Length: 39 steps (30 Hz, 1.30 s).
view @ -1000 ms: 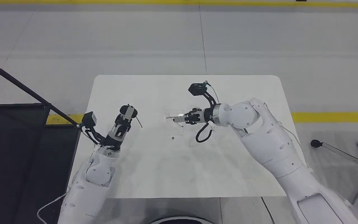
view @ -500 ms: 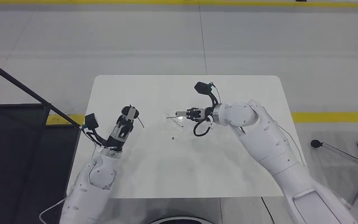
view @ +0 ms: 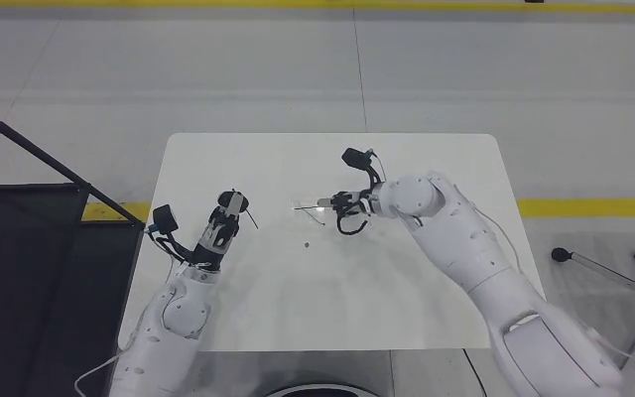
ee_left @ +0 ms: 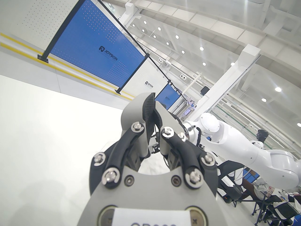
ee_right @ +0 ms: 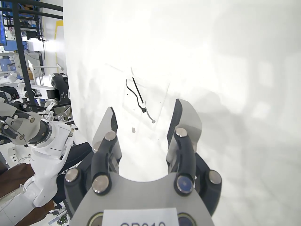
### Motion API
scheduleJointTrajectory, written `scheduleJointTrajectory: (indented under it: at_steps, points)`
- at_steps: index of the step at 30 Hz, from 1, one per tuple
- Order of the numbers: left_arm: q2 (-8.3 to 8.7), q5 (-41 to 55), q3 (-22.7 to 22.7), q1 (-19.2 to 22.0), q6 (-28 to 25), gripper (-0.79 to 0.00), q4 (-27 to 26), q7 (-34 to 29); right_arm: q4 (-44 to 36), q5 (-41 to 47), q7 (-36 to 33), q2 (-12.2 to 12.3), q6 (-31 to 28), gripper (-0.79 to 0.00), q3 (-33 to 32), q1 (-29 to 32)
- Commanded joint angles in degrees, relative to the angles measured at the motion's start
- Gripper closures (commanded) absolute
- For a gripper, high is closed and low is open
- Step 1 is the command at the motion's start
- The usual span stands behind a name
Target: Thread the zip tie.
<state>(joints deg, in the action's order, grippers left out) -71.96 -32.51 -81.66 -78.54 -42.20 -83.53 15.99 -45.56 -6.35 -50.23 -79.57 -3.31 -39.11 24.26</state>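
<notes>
Right wrist view gives us detail that the top view lacks. A black zip tie (ee_right: 137,92) lies flat on the white table (ee_right: 211,48), its head end toward the right gripper (ee_right: 145,118). A paler strip (ee_right: 149,116) runs from that head, and a small pale fleck (ee_right: 133,130) sits nearby. The right gripper's jaws are partly open, closing, short of the tie.

From the top view we note the tie (view: 304,208) as a thin dark line just ahead of the right gripper (view: 330,205), mid-table, well apart from every edge.

Left wrist view has the left gripper (ee_left: 150,111) clenched, pads pressed together. From above it (view: 230,206) sits near the table's left edge, a dark strand (view: 250,216) jutting by its tip. We cannot tell whether the pads pinch it.
</notes>
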Motion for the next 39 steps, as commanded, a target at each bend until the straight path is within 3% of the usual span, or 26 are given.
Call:
scheduleJointTrajectory:
  at_steps: [1, 13, 15, 20, 32, 39]
  points:
    - [0.00, 0.0, 0.0, 0.0, 0.0, 0.000, 0.0, 0.0, 1.2, 0.3, 0.0, -0.5, -0.5, -0.369, 0.2, -0.4]
    - [0.00, 0.0, 0.0, 0.0, 0.0, 0.000, 0.0, 0.0, 6.9, 1.5, 0.1, -2.9, -3.4, -0.237, 1.0, -2.2]
    - [0.00, 0.0, 0.0, 0.0, 0.0, 0.000, 0.0, 0.0, 7.5, 1.8, -0.2, -3.1, -4.1, -0.135, 1.0, -2.3]
    - [0.00, 0.0, 0.0, 0.0, 0.0, 0.000, 0.0, 0.0, 9.1, 2.5, -0.3, -3.6, -5.6, -0.003, 0.4, -2.5]
    - [0.00, 0.0, 0.0, 0.0, 0.3, 0.000, -0.1, -0.1, 9.6, 3.8, -0.1, -3.2, -7.3, 0.000, -2.7, -2.6]
    - [-0.50, -7.7, 0.2, -0.5, 8.2, 0.000, -2.7, 5.4, 5.0, 4.3, -1.6, -1.1, -9.5, 0.000, -6.9, -1.5]
